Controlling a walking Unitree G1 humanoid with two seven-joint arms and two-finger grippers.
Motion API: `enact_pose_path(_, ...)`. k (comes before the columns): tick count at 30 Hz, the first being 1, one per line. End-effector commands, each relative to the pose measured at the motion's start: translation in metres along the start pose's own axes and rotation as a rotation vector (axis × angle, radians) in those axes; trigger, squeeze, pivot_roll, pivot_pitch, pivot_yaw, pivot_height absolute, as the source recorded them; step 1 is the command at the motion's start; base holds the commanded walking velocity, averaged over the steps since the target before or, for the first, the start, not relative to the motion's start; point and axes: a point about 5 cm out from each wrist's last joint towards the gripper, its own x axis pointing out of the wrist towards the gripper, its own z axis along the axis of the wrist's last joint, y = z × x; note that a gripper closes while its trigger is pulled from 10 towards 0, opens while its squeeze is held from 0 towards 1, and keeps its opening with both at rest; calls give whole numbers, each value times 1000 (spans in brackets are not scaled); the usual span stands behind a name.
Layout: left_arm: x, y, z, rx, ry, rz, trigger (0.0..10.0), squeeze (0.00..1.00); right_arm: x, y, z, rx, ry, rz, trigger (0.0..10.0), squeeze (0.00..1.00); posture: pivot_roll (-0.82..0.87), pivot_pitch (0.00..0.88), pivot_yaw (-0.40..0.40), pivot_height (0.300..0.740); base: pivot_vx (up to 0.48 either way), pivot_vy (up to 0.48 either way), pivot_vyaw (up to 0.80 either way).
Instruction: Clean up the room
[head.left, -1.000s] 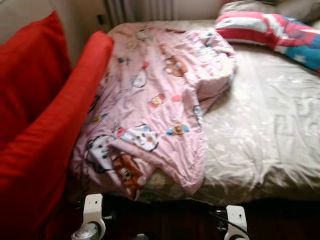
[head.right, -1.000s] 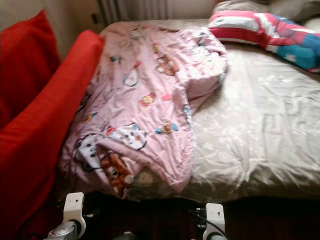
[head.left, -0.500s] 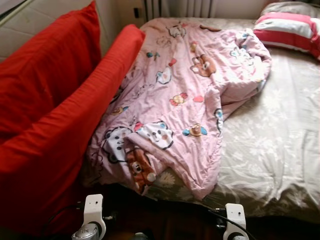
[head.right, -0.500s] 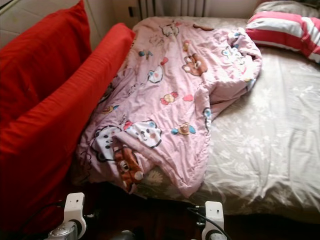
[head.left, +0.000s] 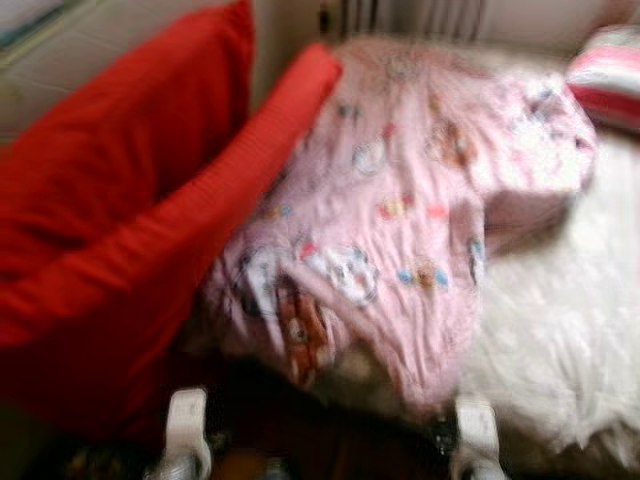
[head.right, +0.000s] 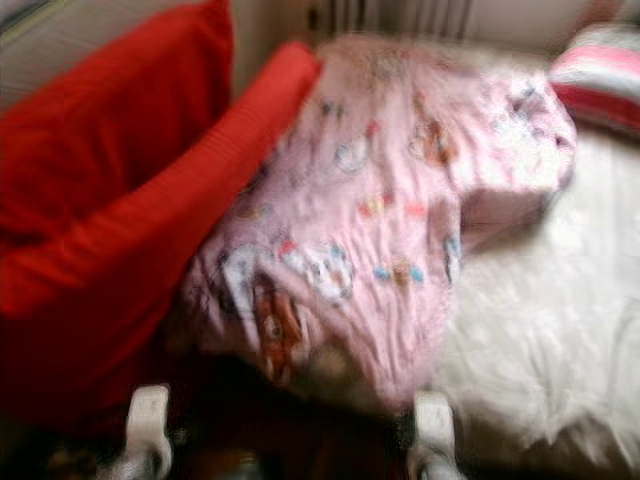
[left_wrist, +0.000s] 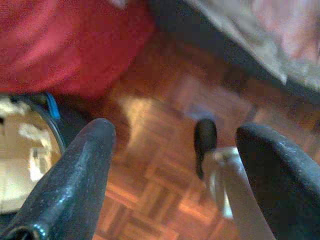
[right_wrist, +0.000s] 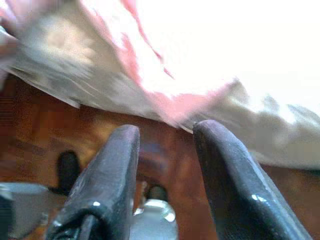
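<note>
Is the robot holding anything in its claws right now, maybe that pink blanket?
Nothing. The left gripper and right gripper are both open, hanging over bare wooden floor; the pink blanket lies untouched on the bed.

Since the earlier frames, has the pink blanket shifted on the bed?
No. The pink blanket lies against the red cushion and over the bed's foot edge as before. The whole picture slid right and blurred, so the camera turned.

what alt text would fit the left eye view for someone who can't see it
Blurred view of a pink cartoon-print blanket rumpled over the left side of a bed, with red cushions beside it on the left and a striped pillow at the far right.
</note>
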Motion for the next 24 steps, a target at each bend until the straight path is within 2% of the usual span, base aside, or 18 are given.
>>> enact_pose_path(1,0,-5,-4,-6,9,-13,10000,0,-5,-10,-15,5,46,-28,10000,0,4,182,46,740,304,0,0)
enact_pose_path(5,0,-5,-4,-2,9,-15,10000,0,-5,-9,-14,10,43,-26,10000,0,1,180,47,740,289,0,0)
enact_pose_path(11,-1,-5,-4,-3,0,-14,10000,0,-4,-8,-11,11,31,-20,10000,0,-1,175,48,740,0,0,0)
enact_pose_path(17,-1,-4,-1,-20,-43,-14,10000,0,-1,-4,2,-6,-39,4,10000,0,-5,172,49,740,0,0,0)
enact_pose_path(24,-2,-5,5,-29,-123,-18,10000,0,2,8,30,-44,-193,85,10000,0,-13,184,45,740,0,0,0)
